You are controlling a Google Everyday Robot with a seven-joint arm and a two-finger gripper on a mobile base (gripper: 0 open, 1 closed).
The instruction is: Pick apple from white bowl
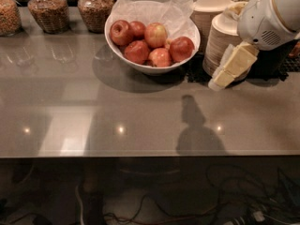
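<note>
On the grey table (140,111), the white arm (272,13) leans in from the upper right, slanting down-left in front of the stacked paper bowls (213,36). The white bowl (140,67) stands near the arm's pincer (221,80), apart from it; I cannot tell whether the pincer is apart or together. The pale apple (156,34) lies mid-bowl among red apples (182,48).

The bowl (140,68) sits toward the back of the counter (93,107), about mid-width. The apples are piled inside it on a paper lining (174,11), and the apple (155,34) sits at the back middle of the pile with the other apples (137,51) left, right and in front of it. Three jars (46,8) line the back edge off to the bowl's left, two stacks of disposable bowls (224,39) stand just to its right, one behind the other, and the gripper (218,82) hangs over the counter in front of the nearer stack, right of the bowl and apart from it.
</note>
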